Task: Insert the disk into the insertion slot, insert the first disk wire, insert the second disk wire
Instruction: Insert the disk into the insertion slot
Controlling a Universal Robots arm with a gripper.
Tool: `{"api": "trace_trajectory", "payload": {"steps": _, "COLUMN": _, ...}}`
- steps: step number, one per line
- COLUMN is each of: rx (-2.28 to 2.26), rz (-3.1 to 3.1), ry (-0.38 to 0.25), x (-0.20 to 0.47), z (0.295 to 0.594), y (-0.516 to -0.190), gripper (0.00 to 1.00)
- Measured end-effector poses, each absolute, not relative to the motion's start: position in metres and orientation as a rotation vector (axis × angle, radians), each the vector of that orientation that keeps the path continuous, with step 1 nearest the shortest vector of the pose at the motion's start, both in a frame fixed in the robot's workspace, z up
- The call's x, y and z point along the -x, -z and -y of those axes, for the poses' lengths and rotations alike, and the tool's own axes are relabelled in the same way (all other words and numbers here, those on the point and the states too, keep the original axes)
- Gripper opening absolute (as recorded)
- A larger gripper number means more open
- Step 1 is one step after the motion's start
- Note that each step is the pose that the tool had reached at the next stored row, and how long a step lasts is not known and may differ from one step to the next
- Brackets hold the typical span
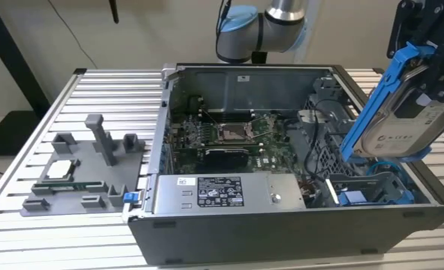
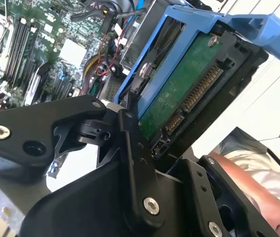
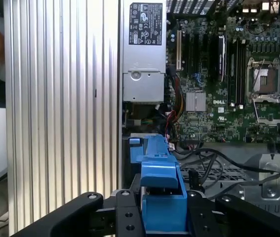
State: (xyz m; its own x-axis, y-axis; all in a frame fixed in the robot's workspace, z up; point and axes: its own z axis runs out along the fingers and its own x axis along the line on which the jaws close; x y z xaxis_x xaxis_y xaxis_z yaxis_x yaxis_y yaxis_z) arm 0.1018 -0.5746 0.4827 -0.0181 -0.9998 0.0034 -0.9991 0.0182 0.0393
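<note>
Exterior view's right: pinched in the gripper (image 1: 426, 59), the disk (image 1: 406, 126), steeply tilted just above the insertion slot (image 1: 366, 181). Slanted probably to aim its lower edge into the slot's mouth; not yet seated.

One disk (image 1: 411, 128), one computer case (image 1: 282, 239), one power-supply box (image 1: 222, 194), one motherboard (image 1: 237, 140).

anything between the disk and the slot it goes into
Nothing solid shows. The disk hangs tilted in the gripper just above the insertion slot; a blue cable lies close to the slot's mouth, possibly in the way.
</note>
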Motion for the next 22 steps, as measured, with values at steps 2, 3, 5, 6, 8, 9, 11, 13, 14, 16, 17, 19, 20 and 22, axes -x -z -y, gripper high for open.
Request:
{"api": "trace_trajectory", "payload": {"steps": 2, "rx": -2.180, "rz": 2.220, "ry": 0.040, "x": -0.102, "z": 0.575, "y": -0.481, "gripper": 0.00}}
{"api": "trace_trajectory", "payload": {"steps": 3, "rx": -2.180, "rz": 2.220, "ry": 0.040, "x": -0.102, "z": 0.575, "y": -0.481, "gripper": 0.00}}
{"api": "trace_trajectory", "payload": {"steps": 5, "rx": -2.180, "rz": 2.220, "ry": 0.040, "x": -0.102, "z": 0.575, "y": -0.479, "gripper": 0.00}}
{"api": "trace_trajectory", "payload": {"steps": 6, "rx": -2.180, "rz": 2.220, "ry": 0.040, "x": -0.102, "z": 0.575, "y": -0.479, "gripper": 0.00}}
{"api": "trace_trajectory", "payload": {"steps": 8, "rx": -2.180, "rz": 2.220, "ry": 0.040, "x": -0.102, "z": 0.575, "y": -0.477, "gripper": 0.00}}
{"api": "trace_trajectory", "payload": {"steps": 9, "rx": -2.180, "rz": 2.220, "ry": 0.040, "x": -0.102, "z": 0.575, "y": -0.477, "gripper": 0.00}}
{"api": "trace_trajectory", "payload": {"steps": 11, "rx": -2.180, "rz": 2.220, "ry": 0.039, "x": -0.102, "z": 0.575, "y": -0.475, "gripper": 0.00}}
{"api": "trace_trajectory", "payload": {"steps": 13, "rx": -2.180, "rz": 2.220, "ry": 0.039, "x": -0.102, "z": 0.575, "y": -0.474, "gripper": 0.00}}
{"api": "trace_trajectory", "payload": {"steps": 14, "rx": -2.180, "rz": 2.220, "ry": 0.039, "x": -0.102, "z": 0.575, "y": -0.473, "gripper": 0.00}}
{"api": "trace_trajectory", "payload": {"steps": 16, "rx": -2.180, "rz": 2.220, "ry": 0.039, "x": -0.102, "z": 0.575, "y": -0.472, "gripper": 0.00}}
{"api": "trace_trajectory", "payload": {"steps": 17, "rx": -2.180, "rz": 2.220, "ry": 0.039, "x": -0.102, "z": 0.575, "y": -0.471, "gripper": 0.00}}
{"api": "trace_trajectory", "payload": {"steps": 19, "rx": -2.180, "rz": 2.220, "ry": 0.039, "x": -0.102, "z": 0.575, "y": -0.470, "gripper": 0.00}}
{"api": "trace_trajectory", "payload": {"steps": 20, "rx": -2.180, "rz": 2.220, "ry": 0.039, "x": -0.102, "z": 0.575, "y": -0.469, "gripper": 0.00}}
{"api": "trace_trajectory", "payload": {"steps": 22, "rx": -2.180, "rz": 2.220, "ry": 0.039, "x": -0.102, "z": 0.575, "y": -0.467, "gripper": 0.00}}
